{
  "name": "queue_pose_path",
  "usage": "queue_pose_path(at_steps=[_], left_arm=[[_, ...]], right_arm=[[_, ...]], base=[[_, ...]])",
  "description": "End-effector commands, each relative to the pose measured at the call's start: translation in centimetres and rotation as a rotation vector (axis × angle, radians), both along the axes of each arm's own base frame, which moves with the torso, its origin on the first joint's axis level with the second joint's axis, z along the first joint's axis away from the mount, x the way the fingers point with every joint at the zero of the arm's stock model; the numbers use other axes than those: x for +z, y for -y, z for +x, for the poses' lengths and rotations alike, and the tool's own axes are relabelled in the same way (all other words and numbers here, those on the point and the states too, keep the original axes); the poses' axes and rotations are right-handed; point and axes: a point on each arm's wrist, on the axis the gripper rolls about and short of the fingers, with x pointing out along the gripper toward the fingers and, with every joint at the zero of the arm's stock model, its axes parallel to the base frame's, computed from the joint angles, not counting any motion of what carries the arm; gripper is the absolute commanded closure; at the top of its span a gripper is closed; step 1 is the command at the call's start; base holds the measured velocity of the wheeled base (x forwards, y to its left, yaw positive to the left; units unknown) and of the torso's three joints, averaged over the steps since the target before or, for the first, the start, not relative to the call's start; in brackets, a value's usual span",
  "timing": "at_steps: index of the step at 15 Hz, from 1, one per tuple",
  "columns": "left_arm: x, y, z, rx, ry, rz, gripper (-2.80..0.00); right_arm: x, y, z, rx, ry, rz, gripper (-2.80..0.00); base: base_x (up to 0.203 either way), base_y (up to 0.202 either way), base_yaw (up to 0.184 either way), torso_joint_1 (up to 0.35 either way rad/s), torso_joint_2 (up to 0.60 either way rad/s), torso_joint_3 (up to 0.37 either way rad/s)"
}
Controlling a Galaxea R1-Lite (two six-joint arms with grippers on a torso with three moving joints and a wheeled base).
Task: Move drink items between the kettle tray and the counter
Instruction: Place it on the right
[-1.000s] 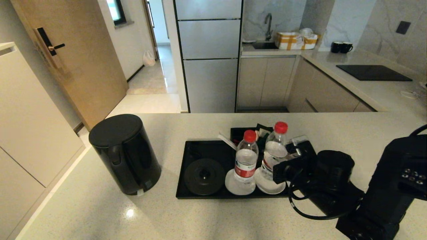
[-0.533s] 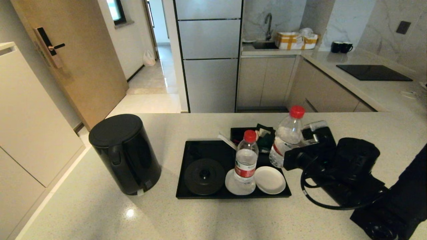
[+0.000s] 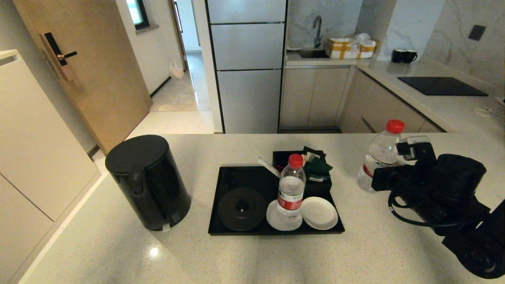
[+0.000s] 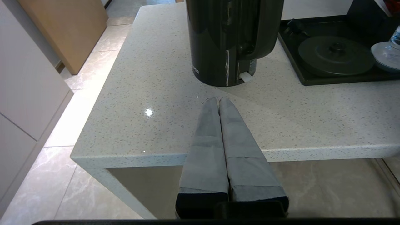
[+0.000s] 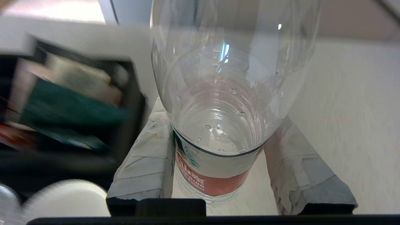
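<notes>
The left gripper (image 4: 217, 100) is parked nearest the robot, low at the counter's near edge, with its fingers pressed together on nothing. The kettle (image 3: 148, 182) stands upright on the counter (image 3: 118, 252) just beyond it, to the left of the kettle tray (image 3: 221, 197) and off its base disc (image 3: 241, 208).

The right gripper (image 5: 218, 150) is clamped on the carried bottle (image 3: 378, 157), with one padded finger on each side of the red label. This bottle is held to the right of the tray, clear of its rim and over bare counter. Its long axis is near vertical, leaning slightly, with the red cap uppermost. Whether its base touches the stone cannot be told from the head view.

The coming move is judged to turn on this relation: open counter lies directly below the bottle, so a straight descent along the bottle's own axis is called for before release.

Farther in, the second bottle (image 3: 291, 189) stands upright on a saucer (image 3: 276, 221) in the tray, beside an empty saucer (image 3: 319, 213). The sachet box (image 3: 311, 167) sits at the tray's far corner.
</notes>
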Motion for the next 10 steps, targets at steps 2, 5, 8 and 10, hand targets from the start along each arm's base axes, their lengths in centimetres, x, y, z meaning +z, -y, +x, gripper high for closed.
queue_pose_path(at_steps=[2,5,8,10], left_arm=[[0.0,0.0,0.0,0.0,-0.001,0.0,0.0],[0.0,0.0,0.0,0.0,-0.003,0.0,0.0],[0.0,0.0,0.0,0.0,-0.003,0.0,0.0],[0.0,0.0,0.0,0.0,-0.001,0.0,0.0]], right_arm=[[-1.9,0.8,0.5,-0.032,-0.057,0.011,0.0],[-3.4,1.2,0.8,-0.053,-0.078,0.035,0.0],[-5.0,1.3,0.5,-0.056,-0.129,0.031,0.0],[-5.1,1.3,0.5,-0.056,-0.137,0.03,0.0]], base=[[0.0,0.0,0.0,0.0,0.0,0.0],[0.0,0.0,0.0,0.0,0.0,0.0],[0.0,0.0,0.0,0.0,0.0,0.0],[0.0,0.0,0.0,0.0,0.0,0.0]])
